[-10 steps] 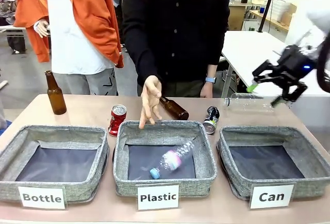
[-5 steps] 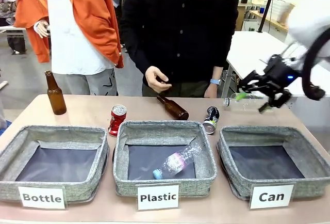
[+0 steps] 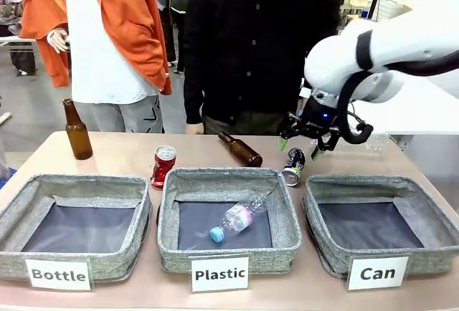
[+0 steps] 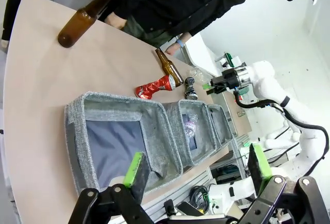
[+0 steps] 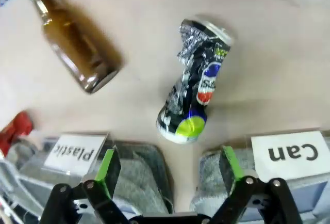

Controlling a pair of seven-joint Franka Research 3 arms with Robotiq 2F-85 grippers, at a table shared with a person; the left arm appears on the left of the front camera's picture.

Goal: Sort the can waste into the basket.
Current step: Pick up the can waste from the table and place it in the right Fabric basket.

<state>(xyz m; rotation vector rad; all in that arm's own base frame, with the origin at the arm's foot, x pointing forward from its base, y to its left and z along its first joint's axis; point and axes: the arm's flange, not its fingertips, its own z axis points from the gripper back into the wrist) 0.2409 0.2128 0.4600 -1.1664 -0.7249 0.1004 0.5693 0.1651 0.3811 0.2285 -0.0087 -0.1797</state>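
Observation:
A dented dark blue, white and silver can (image 3: pixel 292 165) lies on the table between the Plastic and Can baskets. My right gripper (image 3: pixel 308 142) hovers just above it, open, with nothing between its fingers. In the right wrist view the dented can (image 5: pixel 193 95) lies ahead of the open right gripper (image 5: pixel 170 170), whose green pads (image 5: pixel 108 167) stand wide apart. A red can (image 3: pixel 163 166) stands left of the Plastic basket. The grey basket (image 3: pixel 373 182) with the "Can" card (image 3: pixel 378 273) sits at the right and holds nothing. My left gripper (image 4: pixel 197 164) is open, high over the table's left end.
A brown bottle (image 3: pixel 77 130) stands at the far left and another (image 3: pixel 242 150) lies behind the Plastic basket (image 3: pixel 229 176), which holds a clear bottle (image 3: pixel 237 219). The Bottle basket (image 3: pixel 79 182) sits left. A clear bottle (image 3: pixel 373 142) lies behind my right arm. A person stands at the far edge.
My right arm swung left from over the clear bottle to above the dented can. The person's hand drew back from the table. The clear bottle settled in the Plastic basket.

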